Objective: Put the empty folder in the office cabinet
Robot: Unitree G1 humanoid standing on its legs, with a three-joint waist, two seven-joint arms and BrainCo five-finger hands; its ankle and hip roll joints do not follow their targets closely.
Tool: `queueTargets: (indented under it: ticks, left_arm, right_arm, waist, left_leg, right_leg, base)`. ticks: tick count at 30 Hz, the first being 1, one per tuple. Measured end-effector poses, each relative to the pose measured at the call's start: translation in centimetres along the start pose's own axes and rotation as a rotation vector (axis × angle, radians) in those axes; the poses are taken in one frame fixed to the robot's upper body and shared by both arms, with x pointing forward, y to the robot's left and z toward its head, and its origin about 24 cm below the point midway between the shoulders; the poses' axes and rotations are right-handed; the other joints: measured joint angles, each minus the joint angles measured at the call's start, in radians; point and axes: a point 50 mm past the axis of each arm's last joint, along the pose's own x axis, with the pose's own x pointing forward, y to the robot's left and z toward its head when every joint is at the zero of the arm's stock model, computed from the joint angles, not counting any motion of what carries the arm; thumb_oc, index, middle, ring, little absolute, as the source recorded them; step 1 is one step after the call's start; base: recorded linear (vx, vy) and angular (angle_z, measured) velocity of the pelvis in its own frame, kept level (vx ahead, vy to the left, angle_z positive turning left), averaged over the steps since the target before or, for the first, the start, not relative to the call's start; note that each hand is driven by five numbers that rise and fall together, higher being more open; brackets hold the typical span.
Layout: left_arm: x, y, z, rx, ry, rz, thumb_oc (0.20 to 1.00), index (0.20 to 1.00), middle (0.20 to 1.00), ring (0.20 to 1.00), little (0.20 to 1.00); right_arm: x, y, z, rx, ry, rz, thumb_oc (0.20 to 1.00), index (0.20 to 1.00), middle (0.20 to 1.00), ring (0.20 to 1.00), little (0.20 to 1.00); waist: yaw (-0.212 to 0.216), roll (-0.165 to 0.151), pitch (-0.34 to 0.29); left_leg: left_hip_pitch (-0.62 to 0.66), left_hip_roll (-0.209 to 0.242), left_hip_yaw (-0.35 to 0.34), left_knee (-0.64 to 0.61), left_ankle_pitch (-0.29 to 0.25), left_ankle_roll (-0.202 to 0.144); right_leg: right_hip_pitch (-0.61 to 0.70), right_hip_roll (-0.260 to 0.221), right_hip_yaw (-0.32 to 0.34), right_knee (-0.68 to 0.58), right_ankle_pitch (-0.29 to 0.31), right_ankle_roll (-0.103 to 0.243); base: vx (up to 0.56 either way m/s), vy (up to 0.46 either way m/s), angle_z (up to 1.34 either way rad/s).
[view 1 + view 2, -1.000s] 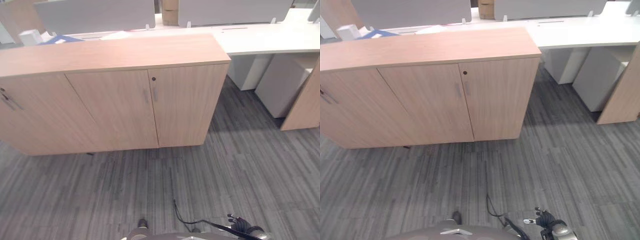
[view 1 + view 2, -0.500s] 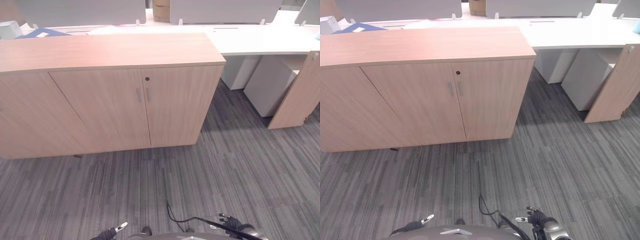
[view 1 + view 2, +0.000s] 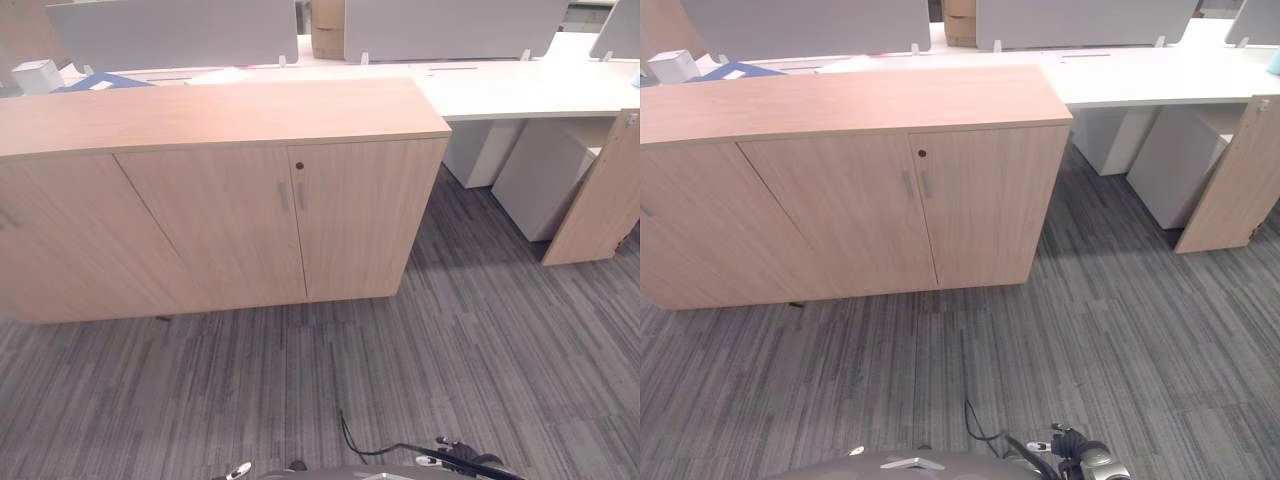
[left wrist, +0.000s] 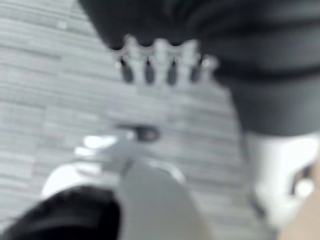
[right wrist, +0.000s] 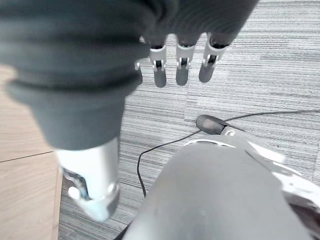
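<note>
I see one cabinet [image 3: 230,190], two doors [image 3: 215,225] closed, two handles [image 3: 291,196] at the seam. Blue folder [image 3: 735,70] lies on the desk [image 3: 520,90] behind, beside a white box [image 3: 38,75]. Left hand [image 4: 162,62] and right hand [image 5: 182,62] hang low, fingers straight, loosely spread, holding nothing.

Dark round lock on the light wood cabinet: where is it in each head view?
Left eye view: dark round lock at the top inner corner of the right-hand door, left of centre.
Right eye view: lock in the same corner, further left and higher.
Shared landmark: paired slim metal handles just below it.
</note>
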Motion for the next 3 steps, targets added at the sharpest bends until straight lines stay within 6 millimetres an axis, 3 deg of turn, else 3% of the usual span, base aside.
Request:
queueTargets:
  ticks: [3]
  left_arm:
    - [0.00, 0.01, 0.00, 0.000, 0.000, 0.002, 1.000, 1.000, 1.000, 1.000, 1.000]
  right_arm:
    - [-0.01, 0.03, -0.13, 0.001, 0.003, 0.000, 1.000, 1.000, 1.000, 1.000, 1.000]
  waist:
    - [0.000, -0.001, -0.011]
  left_leg:
    - [0.000, 0.000, 0.000, 0.000, 0.000, 0.000]
  right_leg:
    - [0.000, 0.000, 0.000, 0.000, 0.000, 0.000]
  base:
    - [0.00, 0.000, 0.00]
